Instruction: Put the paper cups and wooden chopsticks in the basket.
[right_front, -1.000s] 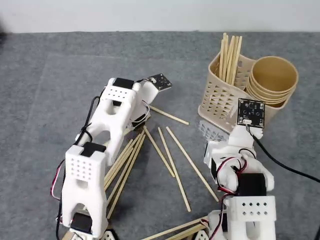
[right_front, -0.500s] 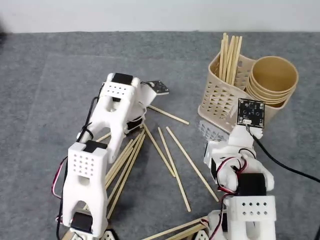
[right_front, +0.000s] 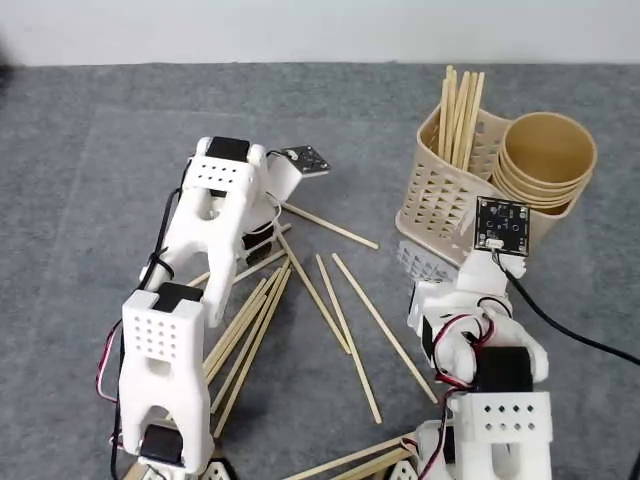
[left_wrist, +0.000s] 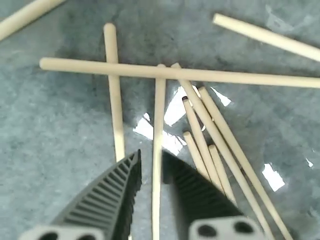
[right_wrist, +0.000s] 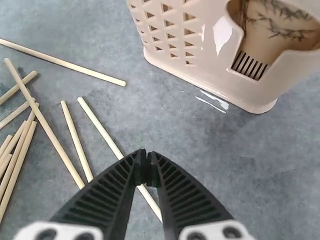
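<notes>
Two grippers low over the scattered sticks

The basket (right_front: 435, 205) stands near the back right corner of the grey table (right_front: 90, 200). A stack of paper cups (right_front: 545, 160) sits in the compartment nearer the right edge. A bunch of upright chopsticks (right_front: 460, 105) leans out of the compartment beside it.

Many loose chopsticks (right_front: 340, 300) lie flat across the middle of the table, between the two arms. A tighter sheaf of them runs alongside the left arm (right_front: 215, 215), and a few more lie at the front edge.

The left gripper (left_wrist: 150, 156) is down among that scatter, a little left of the table's middle. Its jaws are parted narrowly and straddle a single chopstick (left_wrist: 159, 110), which runs lengthwise up the gap. The stick lies close against one finger, with a sliver of space at the other, so it is not pinched. Just beyond the tips a crossing chopstick (left_wrist: 150, 71) lies across it, and several others fan out to one side.

The right gripper (right_wrist: 146, 155) hangs just in front of the basket, toward the right side of the table. Its jaws are pressed together with nothing between them. One of the loose chopsticks lies on the table beneath its tips. The right arm (right_front: 490, 380) rises from the front right corner.
</notes>
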